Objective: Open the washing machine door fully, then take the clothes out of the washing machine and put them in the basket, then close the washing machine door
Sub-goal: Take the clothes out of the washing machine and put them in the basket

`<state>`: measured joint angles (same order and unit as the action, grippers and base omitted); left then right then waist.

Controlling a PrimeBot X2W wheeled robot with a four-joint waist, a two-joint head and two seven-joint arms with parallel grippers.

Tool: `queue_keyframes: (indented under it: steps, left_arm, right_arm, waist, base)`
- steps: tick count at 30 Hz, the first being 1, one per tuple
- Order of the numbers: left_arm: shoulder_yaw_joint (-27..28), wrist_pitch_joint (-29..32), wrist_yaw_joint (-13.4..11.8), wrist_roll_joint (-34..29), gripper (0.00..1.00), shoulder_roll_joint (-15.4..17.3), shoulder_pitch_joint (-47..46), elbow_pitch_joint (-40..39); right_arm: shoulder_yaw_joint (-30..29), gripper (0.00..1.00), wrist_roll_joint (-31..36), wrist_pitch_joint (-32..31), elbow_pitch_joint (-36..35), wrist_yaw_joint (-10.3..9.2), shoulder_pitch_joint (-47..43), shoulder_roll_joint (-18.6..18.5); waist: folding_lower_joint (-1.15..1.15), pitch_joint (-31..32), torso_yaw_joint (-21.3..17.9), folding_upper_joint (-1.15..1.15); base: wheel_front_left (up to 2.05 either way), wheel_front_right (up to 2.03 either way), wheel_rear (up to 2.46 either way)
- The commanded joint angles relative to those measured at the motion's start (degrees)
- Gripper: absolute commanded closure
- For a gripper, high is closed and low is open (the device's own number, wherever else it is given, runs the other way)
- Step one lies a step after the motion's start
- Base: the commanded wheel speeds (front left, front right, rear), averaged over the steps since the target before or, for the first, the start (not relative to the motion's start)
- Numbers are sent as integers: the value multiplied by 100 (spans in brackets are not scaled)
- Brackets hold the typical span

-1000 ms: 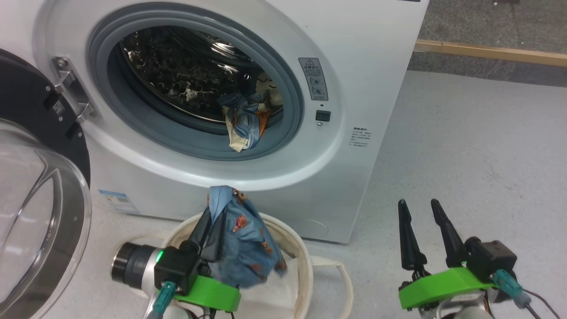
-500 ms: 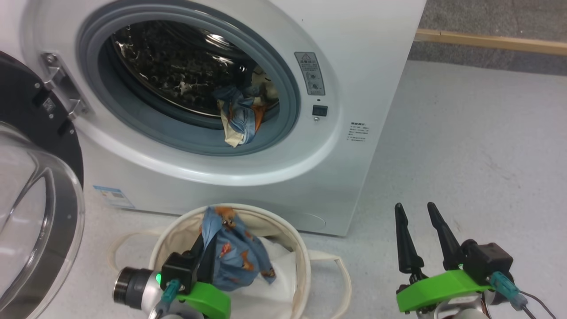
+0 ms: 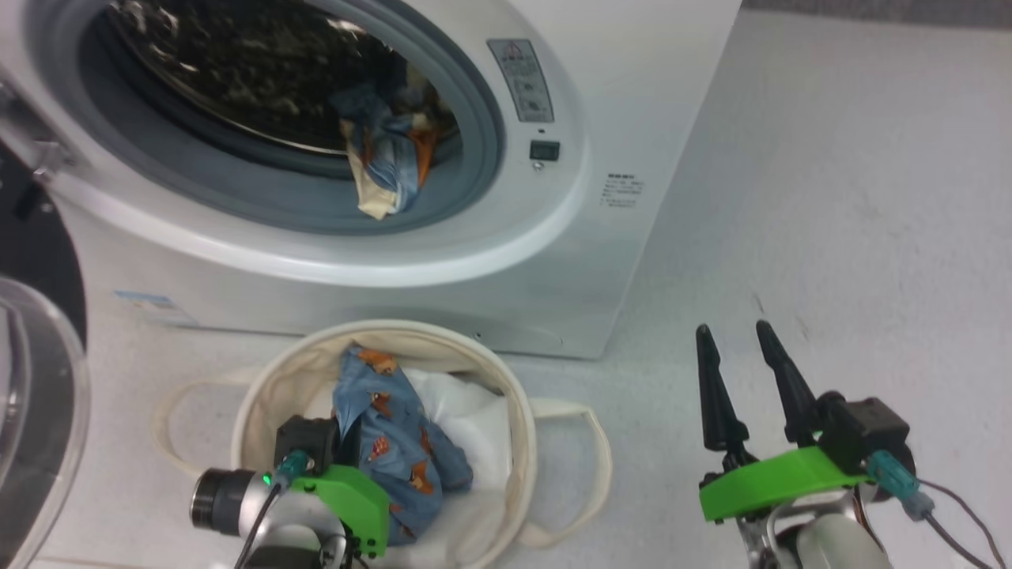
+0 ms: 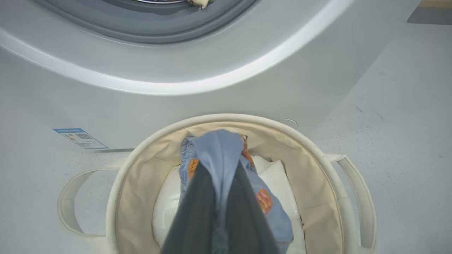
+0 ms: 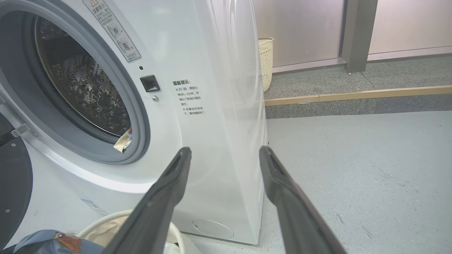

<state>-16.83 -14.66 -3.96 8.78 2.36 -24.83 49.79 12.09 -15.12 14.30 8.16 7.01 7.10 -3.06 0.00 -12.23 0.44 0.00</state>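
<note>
Lowered since a second ago: left gripper [image 4: 220, 176], clamped on the blue bear-print clothes [image 3: 395, 442], now sits inside the basket [image 3: 518, 427] over white stuffing [image 3: 474, 411]. The bundle's long axis runs along the fingers, tip toward the washing machine [image 3: 632, 95], with the rim close all round. Right gripper [image 3: 739, 348] is spread wide and empty over open floor [image 3: 870, 197].
</note>
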Motion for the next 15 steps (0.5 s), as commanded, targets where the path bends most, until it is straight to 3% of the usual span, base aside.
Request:
queue_keyframes:
  steps: [1, 6, 7, 8, 9, 10, 15]
  left_arm:
    - [70, -34, -5, 17, 100, 55, -219, 50]
    - [-16, -34, -97, 228, 100, 54, -575, 499]
    - [-14, -34, -118, 254, 91, 53, -624, 553]
    - [-4, -34, -145, 267, 66, 53, -667, 587]
    - [7, -34, -189, 260, 5, 53, -705, 600]
    - [36, -34, -238, 276, 0, 53, -733, 625]
    - [14, -34, -294, 337, 0, 53, -817, 718]
  right_arm:
    - [162, 0, 47, 70, -180, 47, 165, 18]
    - [224, 0, 57, 70, -211, 47, 373, 18]
    - [224, 0, 45, 70, -218, 47, 406, 18]
    - [228, 0, 32, 70, -225, 47, 436, 18]
    - [224, 0, 15, 70, -233, 47, 463, 18]
    - [218, 0, 0, 70, -242, 47, 489, 18]
    - [139, 0, -306, 70, -250, 47, 546, 18]
  waist:
    - [0, -256, -138, 0]
    - [0, -621, -301, 0]
    - [0, -670, -325, 0]
    - [0, -717, -349, 0]
    - [0, -759, -364, 0]
    - [0, -799, -373, 0]
    - [0, -810, -328, 0]
  base:
    - [0, 0, 0]
    - [0, 0, 0]
    - [0, 0, 0]
    - [0, 0, 0]
    - [0, 0, 0]
    - [0, 0, 0]
    - [0, 0, 0]
